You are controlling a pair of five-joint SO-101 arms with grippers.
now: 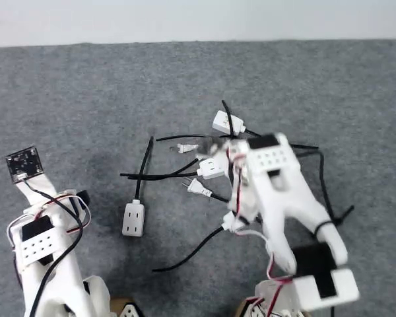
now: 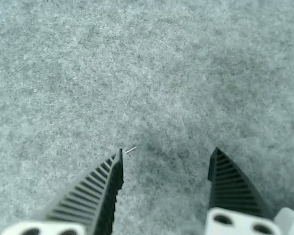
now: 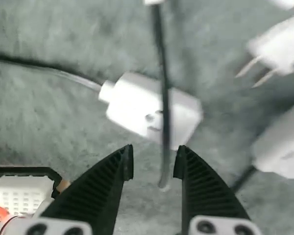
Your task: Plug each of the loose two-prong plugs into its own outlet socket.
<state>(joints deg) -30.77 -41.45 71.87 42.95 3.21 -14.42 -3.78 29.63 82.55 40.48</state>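
Cords [image 1: 144, 165] lie tangled under my right gripper [image 3: 153, 152], its jaws a little apart with a black cord [image 3: 159, 73] running between them, not pinched. Just beyond sits a white body [image 3: 152, 110], probably an outlet socket, though blur leaves me unsure; a two-prong plug [image 3: 281, 46] lies near, prongs free. My left gripper [image 2: 167, 154] hangs wide open over bare carpet [image 2: 137, 73], parked aside, I judge, to give the right room.

My left arm [image 1: 49, 281] and right arm [image 1: 287, 198] are white printed plastic with black servo blocks [image 1: 315, 262], looped with red, white and black wires [image 1: 237, 191]. I see a small black square board [image 1: 24, 163] at the left arm's tip. The left gripper [image 2: 168, 150] and right gripper [image 3: 154, 147] have black ribbed wedge fingers [image 2: 100, 193] on white bases with round holes.
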